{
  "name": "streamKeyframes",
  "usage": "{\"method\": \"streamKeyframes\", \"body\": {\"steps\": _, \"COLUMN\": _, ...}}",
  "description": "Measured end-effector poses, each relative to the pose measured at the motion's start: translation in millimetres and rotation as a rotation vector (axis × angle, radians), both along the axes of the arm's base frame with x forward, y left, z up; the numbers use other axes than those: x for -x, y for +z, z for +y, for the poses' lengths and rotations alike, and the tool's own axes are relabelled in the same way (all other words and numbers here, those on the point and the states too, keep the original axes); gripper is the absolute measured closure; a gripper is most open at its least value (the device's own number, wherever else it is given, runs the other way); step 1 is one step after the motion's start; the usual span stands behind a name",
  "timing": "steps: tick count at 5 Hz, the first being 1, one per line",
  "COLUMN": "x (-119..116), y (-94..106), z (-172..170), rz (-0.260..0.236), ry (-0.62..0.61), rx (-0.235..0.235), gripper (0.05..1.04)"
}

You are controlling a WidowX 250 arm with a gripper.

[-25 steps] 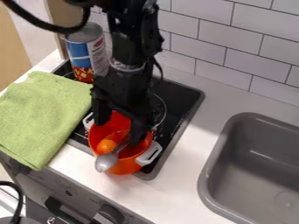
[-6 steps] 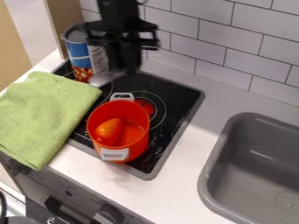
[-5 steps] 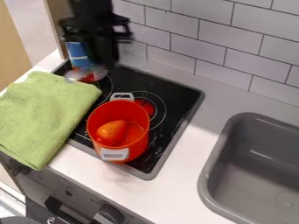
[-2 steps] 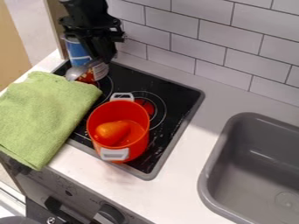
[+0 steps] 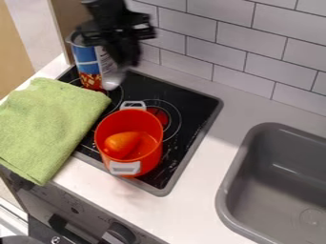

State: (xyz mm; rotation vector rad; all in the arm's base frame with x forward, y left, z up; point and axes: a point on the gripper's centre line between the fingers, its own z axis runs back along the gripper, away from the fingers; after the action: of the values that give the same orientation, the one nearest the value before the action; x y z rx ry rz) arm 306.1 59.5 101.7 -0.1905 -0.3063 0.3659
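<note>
White brick-shaped tiles cover the wall point(image 5: 235, 45) behind a pale tabletop point(image 5: 197, 190), with a grey sink point(image 5: 224, 200) at right. Left of it lies a black stovetop point(image 5: 198, 102), a folded green towel point(image 5: 47, 126) overlapping its left edge. On the stovetop stand an upright orange-red pot point(image 5: 130, 121) with pale handles and, behind it, a blue, white and red can point(image 5: 87, 59). Beside the can, above the stovetop's rear, is my black hand point(image 5: 129, 59), closed, as far as I can make out, on a spoon point(image 5: 113, 80). Probably I grip its handle from above, leaving the bowl hanging free. That bowl looks silvery, smooth and rounded. Inside the pot sits a plump orange piece point(image 5: 122, 143).
</note>
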Motion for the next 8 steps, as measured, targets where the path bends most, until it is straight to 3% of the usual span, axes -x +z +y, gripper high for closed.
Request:
{"method": "streamKeyframes", "body": {"steps": 1, "x": 4.9, "y": -11.7, "z": -45.1, "rz": -0.013, "ry": -0.046, "rx": -0.004, "gripper": 0.922}}
{"method": "streamKeyframes", "body": {"steps": 2, "x": 0.3, "y": -19.3, "z": -82.8, "rz": -0.051, "ry": 0.091, "rx": -0.028, "gripper": 0.922}}
{"method": "streamKeyframes", "body": {"steps": 3, "x": -4.2, "y": -29.6, "z": -98.0, "rz": -0.062, "ry": 0.141, "rx": -0.041, "gripper": 0.922}}
{"method": "streamKeyframes", "body": {"steps": 4, "x": -7.3, "y": -52.3, "z": -106.2, "rz": -0.067, "ry": 0.414, "rx": -0.08, "gripper": 0.922}}
{"method": "streamKeyframes", "body": {"steps": 5, "x": -9.5, "y": -61.6, "z": -115.7, "rz": -0.109, "ry": 0.618, "rx": -0.05, "gripper": 0.922}}
{"method": "streamKeyframes", "body": {"steps": 6, "x": -11.0, "y": -77.6, "z": -104.8, "rz": -0.094, "ry": 0.75, "rx": -0.033, "gripper": 0.922}}
{"method": "streamKeyframes", "body": {"steps": 7, "x": -12.2, "y": -87.5, "z": -100.5, "rz": -0.125, "ry": 0.819, "rx": -0.062, "gripper": 0.922}}
{"method": "streamKeyframes", "body": {"steps": 8, "x": -16.4, "y": -87.9, "z": -96.9, "rz": -0.076, "ry": 0.839, "rx": -0.025, "gripper": 0.895}}
